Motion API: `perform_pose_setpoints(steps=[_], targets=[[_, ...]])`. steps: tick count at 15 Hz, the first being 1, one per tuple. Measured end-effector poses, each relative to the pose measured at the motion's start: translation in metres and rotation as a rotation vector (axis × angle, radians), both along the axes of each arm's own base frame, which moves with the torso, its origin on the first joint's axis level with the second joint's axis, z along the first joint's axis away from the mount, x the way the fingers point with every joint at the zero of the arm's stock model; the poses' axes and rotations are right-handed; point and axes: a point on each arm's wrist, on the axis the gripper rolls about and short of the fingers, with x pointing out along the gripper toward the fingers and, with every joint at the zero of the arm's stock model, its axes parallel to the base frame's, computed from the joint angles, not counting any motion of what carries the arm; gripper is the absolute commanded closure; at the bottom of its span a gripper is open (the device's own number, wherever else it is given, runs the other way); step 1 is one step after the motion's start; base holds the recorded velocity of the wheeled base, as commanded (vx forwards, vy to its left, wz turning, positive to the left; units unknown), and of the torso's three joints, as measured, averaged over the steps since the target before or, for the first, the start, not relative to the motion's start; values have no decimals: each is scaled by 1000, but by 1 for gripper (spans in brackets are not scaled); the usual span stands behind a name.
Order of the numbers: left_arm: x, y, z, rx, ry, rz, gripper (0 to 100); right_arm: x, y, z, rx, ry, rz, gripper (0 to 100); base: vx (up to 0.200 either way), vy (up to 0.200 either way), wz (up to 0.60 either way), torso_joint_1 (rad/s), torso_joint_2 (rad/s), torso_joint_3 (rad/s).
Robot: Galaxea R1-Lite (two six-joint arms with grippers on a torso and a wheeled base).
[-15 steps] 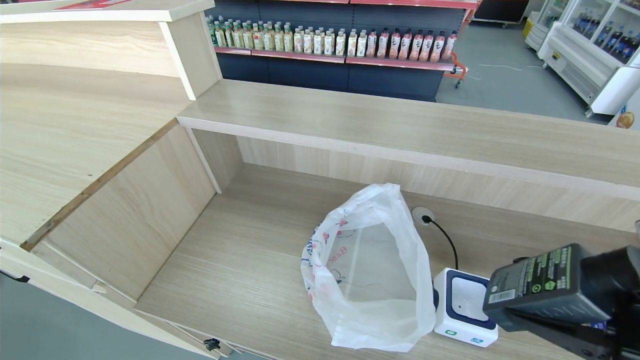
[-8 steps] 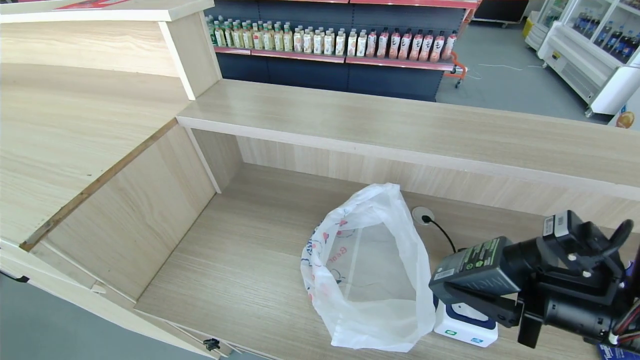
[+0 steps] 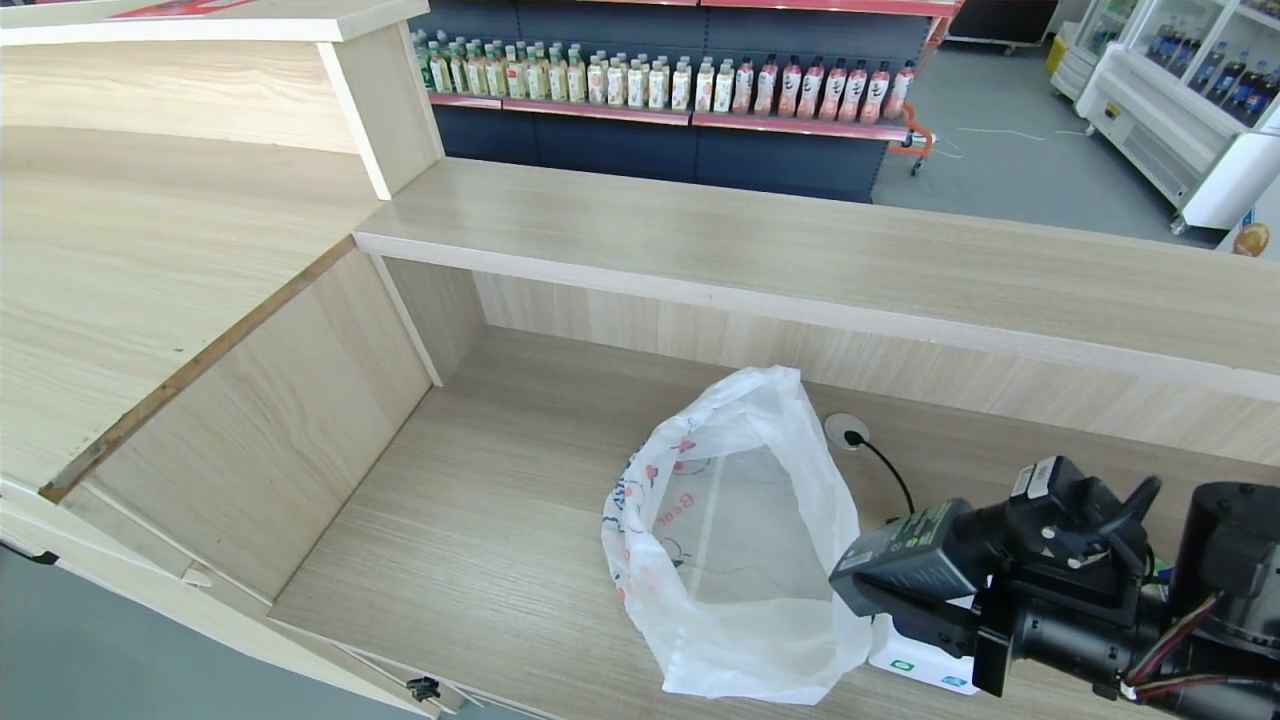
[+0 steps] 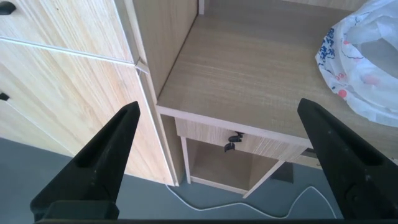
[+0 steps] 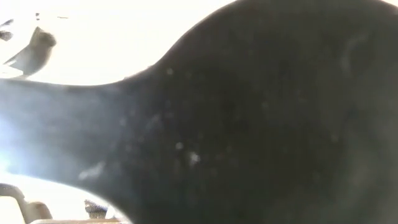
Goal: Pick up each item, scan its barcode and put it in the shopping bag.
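Left hand (image 4: 219,106) is hanging with fingers spread wide, gripping nothing, out past the desk's (image 3: 480,560) front edge. Shopping bag (image 3: 735,540) is standing open on the desk. Dark item (image 3: 905,565) is hovering at the bag's right rim, above the scanner (image 3: 925,665), with the right hand (image 3: 960,590) clamping its rear end. Its long axis is lying roughly level, free end pointing left at the bag, barcode patch facing up. I'm reading this as scanning. After that, I'm advising clearing the rim, carrying left over the mouth, then tipping nose-down and releasing low. The film is looking flimsy, so a snag is risking collapse.
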Motion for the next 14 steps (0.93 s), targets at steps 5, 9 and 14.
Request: perform_pose_setpoints(steps=[5,9,14], targets=[[0,0,0,0,0,1,0,-11,-4,0,-65,34,-142,100,0,0,0,0,0,0],[0,0,0,0,0,1,0,-14,-3,4,-56,16,-125,100,0,0,0,0,0,0],[0,0,0,0,0,0,0,-16,0,8,-89,-37,-91,100,0,0,120,0,0,0]])
